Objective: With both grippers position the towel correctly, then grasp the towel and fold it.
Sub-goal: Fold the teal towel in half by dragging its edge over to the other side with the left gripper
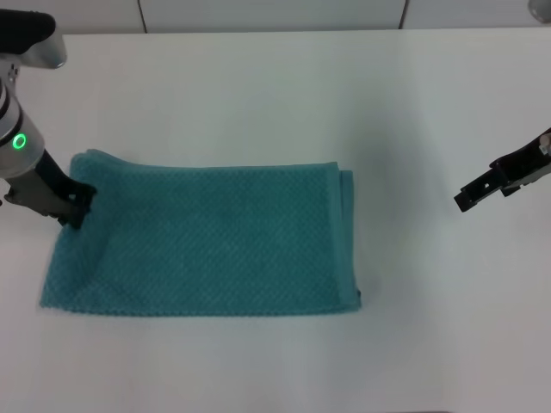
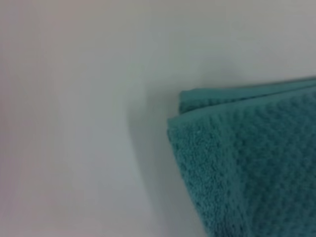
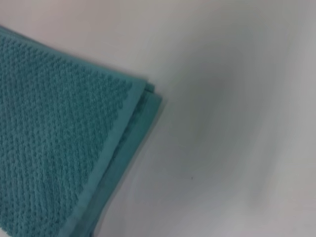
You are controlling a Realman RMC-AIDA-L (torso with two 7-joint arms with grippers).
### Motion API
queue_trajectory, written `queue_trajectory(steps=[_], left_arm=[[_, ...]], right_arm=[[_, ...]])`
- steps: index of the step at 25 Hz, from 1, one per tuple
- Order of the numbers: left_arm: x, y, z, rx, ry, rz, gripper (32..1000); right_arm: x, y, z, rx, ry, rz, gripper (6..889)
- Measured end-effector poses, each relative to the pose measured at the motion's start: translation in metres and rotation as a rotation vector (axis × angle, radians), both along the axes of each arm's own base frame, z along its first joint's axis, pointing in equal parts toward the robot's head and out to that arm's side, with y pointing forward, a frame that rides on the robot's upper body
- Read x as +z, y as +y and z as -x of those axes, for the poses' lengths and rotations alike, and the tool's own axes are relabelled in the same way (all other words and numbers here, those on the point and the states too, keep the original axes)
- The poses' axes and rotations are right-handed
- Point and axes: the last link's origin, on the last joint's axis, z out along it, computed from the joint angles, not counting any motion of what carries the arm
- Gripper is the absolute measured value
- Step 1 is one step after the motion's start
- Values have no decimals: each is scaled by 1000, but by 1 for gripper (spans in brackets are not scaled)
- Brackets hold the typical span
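The soft, limp, layered towel touches the left end effector, finger state unclear; grasp corners, right end effector well apart, spread.

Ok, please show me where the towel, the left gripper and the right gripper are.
towel (image 1: pixel 207 241), head view, middle of the cloth.
left gripper (image 1: pixel 76 206), head view, fingertips at the towel's left edge.
right gripper (image 1: pixel 469 196), head view, fingertips.
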Motion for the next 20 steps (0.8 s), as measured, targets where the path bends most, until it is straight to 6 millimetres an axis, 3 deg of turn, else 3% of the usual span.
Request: queue_trajectory(steps=[4,8,10,16,20], left_arm=[[-3,-1,-29,-39,-27,39,66],[-8,0,-72,-134,-111,76,66],[-16,0,-99,-192,-198,112,66],[-34,-9,-153,-325,-426,187,66],[-42,-11,-168,-357,-524,194,65]], right_arm=[[0,0,-1,-1,0,-1,853],[0,0,-1,-1,-1,-2,853],[0,0,-1,-1,-1,-2,853],[0,1,2,5,-2,-1,852],[1,2,2,6,-4,-3,852]])
